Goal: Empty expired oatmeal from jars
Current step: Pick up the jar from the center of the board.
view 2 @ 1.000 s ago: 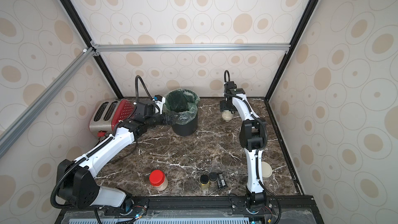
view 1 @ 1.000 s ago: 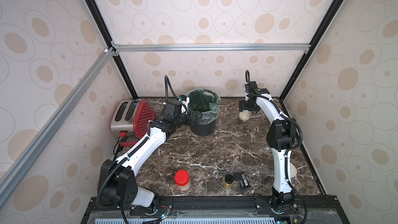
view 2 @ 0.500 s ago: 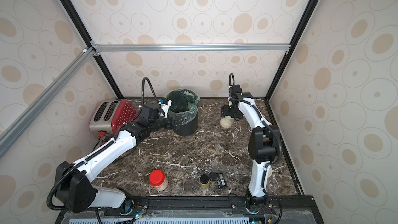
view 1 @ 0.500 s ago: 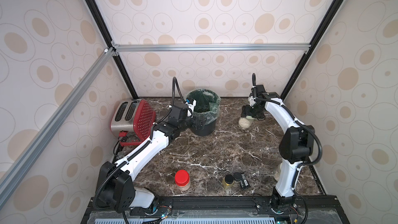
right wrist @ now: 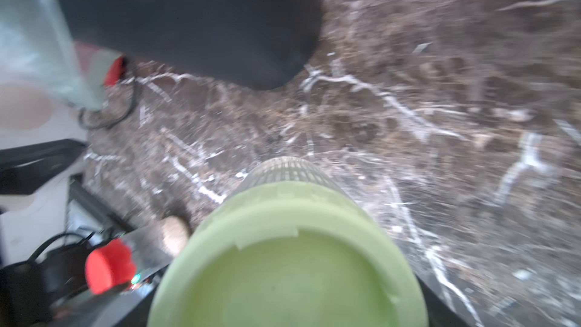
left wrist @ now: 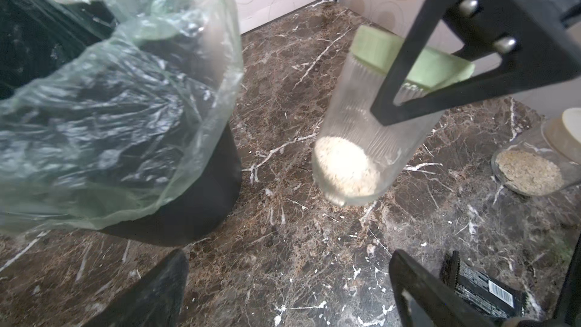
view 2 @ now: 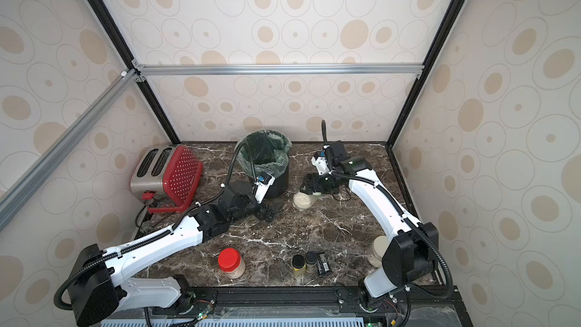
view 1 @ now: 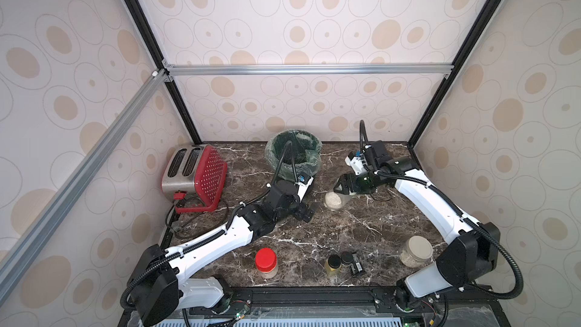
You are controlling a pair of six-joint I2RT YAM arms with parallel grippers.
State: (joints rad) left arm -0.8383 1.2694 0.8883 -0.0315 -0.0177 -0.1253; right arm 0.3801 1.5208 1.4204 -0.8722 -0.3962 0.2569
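A clear jar (view 1: 334,198) (view 2: 302,200) with a pale green lid (right wrist: 289,265) hangs tilted just right of the bin. My right gripper (view 1: 344,187) (view 2: 309,185) is shut on its lid end. Pale oatmeal (left wrist: 344,168) lies in its low end; whether it touches the marble I cannot tell. My left gripper (view 1: 306,210) (left wrist: 289,265) is open and empty, well above the marble just left of that jar. A red-lidded jar (view 1: 266,262) and a beige-lidded jar (view 1: 415,250) (left wrist: 534,158) stand near the front edge, both with oatmeal.
A black bin with a green liner (view 1: 316,149) (left wrist: 125,121) stands at the back middle, next to both grippers. A red toaster (view 1: 195,174) with its cord sits back left. Two small black-capped bottles (view 1: 339,262) and a flat black item (view 1: 356,267) lie at the front.
My right arm has carried the green-lidded jar from the back wall forward and leftward. My left gripper has swung from beside the bin forward and rightward, toward the jar, staying open.
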